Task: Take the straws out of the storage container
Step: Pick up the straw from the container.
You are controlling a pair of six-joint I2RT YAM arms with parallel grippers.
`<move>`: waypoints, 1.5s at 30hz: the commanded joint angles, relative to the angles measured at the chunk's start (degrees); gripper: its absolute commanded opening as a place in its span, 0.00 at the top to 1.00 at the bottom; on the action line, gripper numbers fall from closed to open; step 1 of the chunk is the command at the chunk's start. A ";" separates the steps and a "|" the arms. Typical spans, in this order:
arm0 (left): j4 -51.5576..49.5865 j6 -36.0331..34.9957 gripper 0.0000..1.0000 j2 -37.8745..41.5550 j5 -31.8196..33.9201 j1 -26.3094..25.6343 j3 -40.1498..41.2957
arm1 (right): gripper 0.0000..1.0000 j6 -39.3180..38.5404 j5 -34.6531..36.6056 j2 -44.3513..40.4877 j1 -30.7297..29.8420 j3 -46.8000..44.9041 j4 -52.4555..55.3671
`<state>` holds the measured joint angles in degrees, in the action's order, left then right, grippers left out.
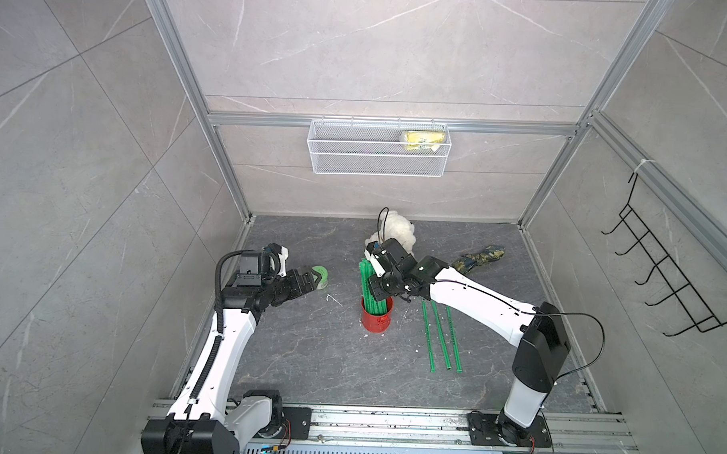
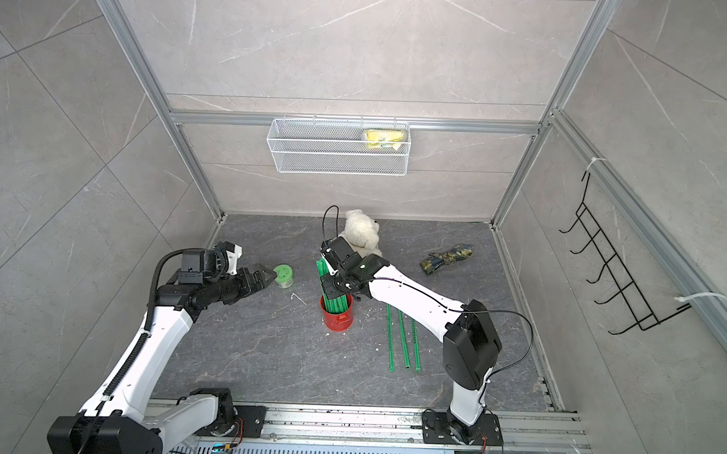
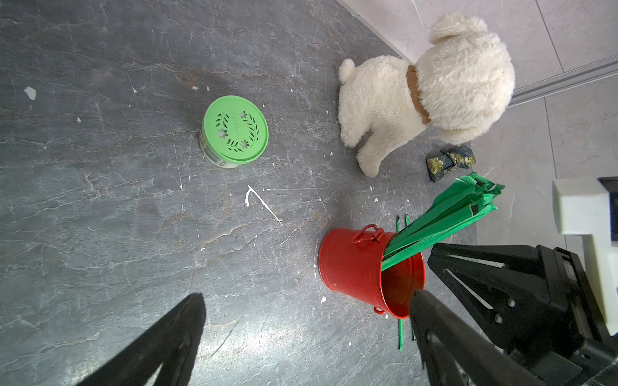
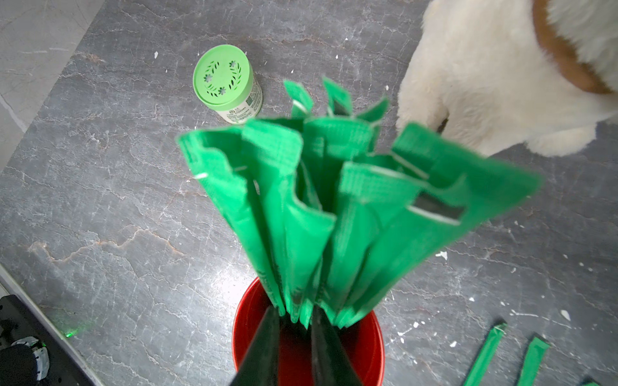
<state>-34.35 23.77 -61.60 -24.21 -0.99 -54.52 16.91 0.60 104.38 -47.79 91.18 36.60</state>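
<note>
Straws [image 4: 334,200]: most upright in red can [image 1: 376,320] on desk [image 1: 307,359]; three lie beside. R pincer [image 4: 297,337] narrow, astride a few; hold can't tell. L pincer [image 1: 313,281] wide, empty. Risk: lift w/ neighbours snagged, unheld can tips.

1. The left arm [image 1: 229,335] and right arm [image 1: 480,294] are showing white shells with black joints.
2. A ribbed black hose [image 1: 218,298] is running along the left arm.
3. The left gripper [image 3: 307,295] and right gripper [image 4: 294,310] are showing black slotted fingers.

Glossy painted metal can [image 3: 347,267], matt paper-wrapped straws [image 4: 294,217], fluffy plush dog [image 3: 384,100], veined stone-look tbl [image 3: 100,200].
</note>
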 commanded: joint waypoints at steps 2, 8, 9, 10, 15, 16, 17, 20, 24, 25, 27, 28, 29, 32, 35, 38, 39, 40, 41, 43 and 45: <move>-0.21 -1.60 0.00 -0.01 -1.14 -0.10 -2.52 | 0.78 -0.29 -0.82 2.22 -0.42 2.44 1.18; -0.23 -1.62 0.00 -0.01 -1.15 -0.06 -2.52 | 0.82 -0.13 -0.87 3.26 -0.42 3.52 1.15; -0.24 -1.55 0.00 -0.01 -1.19 -0.05 -2.52 | 0.83 -0.09 -0.86 3.37 -0.40 3.57 1.15; -0.25 -1.57 0.00 -0.01 -1.15 -0.06 -2.52 | 0.84 -0.11 -0.84 3.41 -0.37 3.60 1.19; -0.23 -1.61 0.01 -0.01 -1.18 -0.06 -2.52 | 0.89 0.05 -0.47 2.97 -0.38 3.10 1.36; -0.27 -1.62 0.00 -0.01 -1.22 -0.06 -2.54 | 0.90 0.10 -0.32 2.77 -0.37 2.93 1.37; -0.22 -1.60 0.00 -0.01 -1.24 -0.06 -2.52 | 0.90 0.06 -0.13 2.54 -0.40 2.77 1.41; -0.25 -1.60 0.00 -0.01 -1.22 -0.06 -2.52 | 0.91 0.10 0.01 1.57 -0.42 2.09 1.70; -0.28 -1.61 0.00 -0.03 -1.37 -0.06 -2.64 | 0.92 0.11 0.78 -0.39 -0.45 0.57 2.07; -0.20 -1.62 0.00 -0.04 -1.36 -0.04 -2.52 | 0.92 0.06 0.81 -0.87 -0.42 0.29 2.29; -0.22 -1.59 0.00 -0.03 -1.28 -0.01 -2.54 | 0.92 -0.03 1.01 -1.72 -0.46 -0.24 2.68; -0.28 -1.62 0.00 -0.09 -1.28 -0.06 -2.56 | 0.92 -0.05 1.19 -2.10 -0.40 -0.57 2.81; -0.21 -1.52 0.00 -0.06 -1.30 -0.04 -2.52 | 0.91 -0.10 1.44 -2.57 -0.46 -0.79 3.08; -0.26 -1.54 0.00 -0.09 -1.32 -0.04 -2.52 | 0.92 -0.16 1.79 -3.60 -0.46 -1.65 3.30; -0.20 -1.56 0.00 -0.05 -1.35 -0.06 -2.52 | 0.92 -0.16 2.02 -4.40 -0.43 -2.22 3.22; -0.25 -1.53 0.00 -0.10 -1.33 -0.06 -2.52 | 0.92 -0.19 2.13 -4.93 -0.40 -2.23 3.21; -0.27 -1.51 0.00 -0.07 -1.30 -0.06 -2.52 | 0.92 -0.21 2.23 -5.07 -0.46 -2.13 3.29; -0.24 -1.53 0.00 -0.10 -1.33 -0.06 -2.52 | 0.92 -0.21 2.34 -5.21 -0.46 -2.05 3.43; -0.25 -1.55 0.00 -0.10 -1.40 -0.02 -2.52 | 0.92 -0.15 2.43 -5.35 -0.45 -1.88 3.52; -0.26 -1.54 0.00 -0.09 -1.38 -0.07 -2.56 | 0.92 -0.29 2.72 -5.74 -0.46 -1.68 3.80; -0.22 -1.54 0.00 -0.10 -1.44 -0.06 -2.52 | 0.92 -0.29 2.90 -6.26 -0.46 -1.47 4.04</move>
<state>-34.35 23.77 -61.60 -24.23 -0.99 -54.52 16.93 2.42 100.73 -47.90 89.56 38.87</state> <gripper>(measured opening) 0.996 0.086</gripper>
